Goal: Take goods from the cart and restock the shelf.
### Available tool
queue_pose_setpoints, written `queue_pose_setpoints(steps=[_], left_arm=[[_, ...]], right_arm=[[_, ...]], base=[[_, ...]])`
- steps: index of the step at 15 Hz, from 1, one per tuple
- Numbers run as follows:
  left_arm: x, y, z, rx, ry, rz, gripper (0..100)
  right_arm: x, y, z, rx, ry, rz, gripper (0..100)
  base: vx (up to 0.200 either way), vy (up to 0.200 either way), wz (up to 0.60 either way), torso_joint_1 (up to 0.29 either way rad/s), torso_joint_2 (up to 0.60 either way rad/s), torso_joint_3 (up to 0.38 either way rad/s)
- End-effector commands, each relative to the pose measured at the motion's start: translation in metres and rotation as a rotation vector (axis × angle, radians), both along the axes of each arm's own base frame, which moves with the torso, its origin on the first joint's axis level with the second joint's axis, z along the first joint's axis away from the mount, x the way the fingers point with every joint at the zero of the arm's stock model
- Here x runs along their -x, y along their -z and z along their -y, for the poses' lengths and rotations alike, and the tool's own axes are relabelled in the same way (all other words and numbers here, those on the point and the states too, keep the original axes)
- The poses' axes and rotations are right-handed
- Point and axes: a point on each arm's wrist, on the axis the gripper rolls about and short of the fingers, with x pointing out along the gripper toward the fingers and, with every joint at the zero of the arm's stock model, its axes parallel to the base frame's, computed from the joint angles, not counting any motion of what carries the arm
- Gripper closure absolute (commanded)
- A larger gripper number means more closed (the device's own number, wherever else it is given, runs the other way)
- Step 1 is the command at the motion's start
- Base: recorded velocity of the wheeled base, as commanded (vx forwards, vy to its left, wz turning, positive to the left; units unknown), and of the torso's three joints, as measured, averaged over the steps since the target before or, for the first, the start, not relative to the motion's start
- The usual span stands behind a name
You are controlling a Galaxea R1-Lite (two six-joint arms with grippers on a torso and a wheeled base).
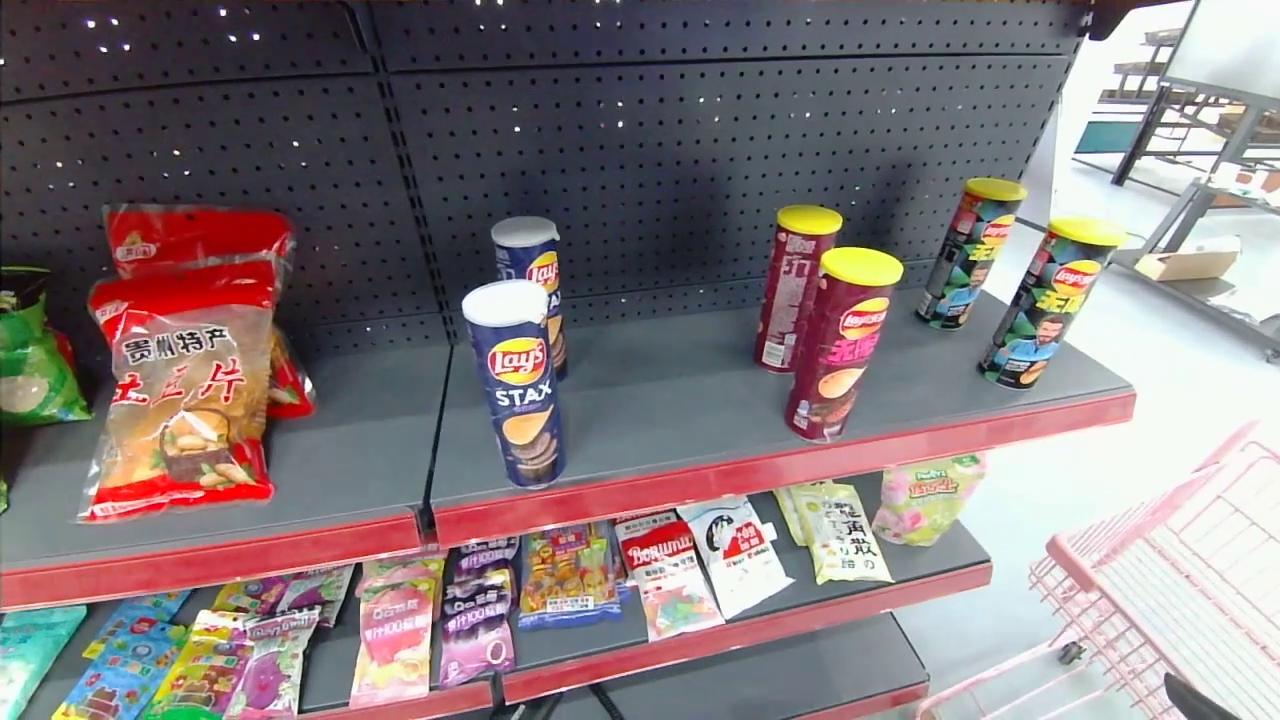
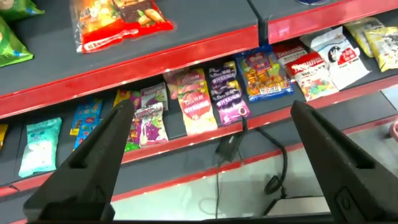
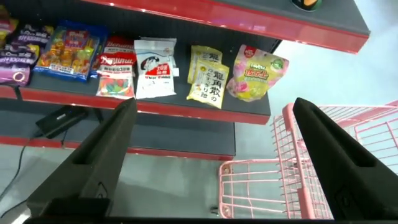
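Left gripper (image 2: pixel 212 107) spread wide and empty before the candy shelf (image 2: pixel 186 142), right gripper (image 3: pixel 214 106) equally released, holding nothing, near the pink cart (image 3: pixel 255 165).

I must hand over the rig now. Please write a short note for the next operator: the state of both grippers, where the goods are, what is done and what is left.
Left gripper: open, holds nothing.
Right gripper: open, holds nothing, near the pink wire cart.
Goods: on the grey upper shelf, standing upright, are two dark blue chip cans with white lids, two maroon cans with yellow lids and two black patterned cans with yellow lids.
Done: these six cans are on the shelf.
Left: there is free room between the groups. What the cart holds cannot be told, so check it, then probably fetch the next item.
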Motion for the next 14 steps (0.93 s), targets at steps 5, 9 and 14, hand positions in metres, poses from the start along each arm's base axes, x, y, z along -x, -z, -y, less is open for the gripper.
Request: queue_pose_setpoints(steps=[5, 9, 14], left_arm=[[-0.0025, 0.0033, 0.0003, -0.002, 0.000, 0.000, 0], [-0.0038, 0.0028, 0.0004, -0.001, -0.002, 0.000, 0], [-0.0104, -0.0009, 0.0006, -0.005, -0.035, 0.006, 0]], right_arm=[[0.0084, 0.0062, 0.0023, 0.015, -0.010, 0.034, 0], [0.0091, 0.0059, 0.0026, 0.015, -0.008, 0.042, 0], [0.0107, 0.0081, 0.0030, 0.037, -0.013, 0.044, 0]], base=[[0.000, -0.200, 0.00, 0.008, 0.00, 0.003], [0.000, -0.200, 0.00, 0.001, 0.00, 0.005], [0.000, -0.200, 0.00, 0.003, 0.00, 0.003]])
